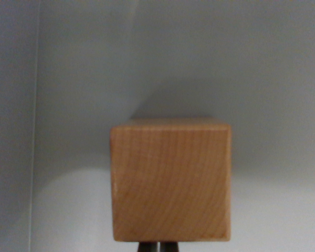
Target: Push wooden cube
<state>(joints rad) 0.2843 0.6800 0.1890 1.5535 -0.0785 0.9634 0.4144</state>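
A wooden cube (171,181) fills the lower centre of the wrist view, on a pale grey surface (273,210). Dark gripper (157,247) tips peek out just beneath it — close together, not touching. Pushing looks begun or imminent — progress unclear.

No readable text, label or number; wooden cube (171,181) face bare grain only

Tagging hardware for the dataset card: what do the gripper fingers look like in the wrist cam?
Little shows: two dark, narrow finger tips peek out at the bottom edge, below the wooden cube, with a thin pale gap between them. No cables, markings or arm body are in view.
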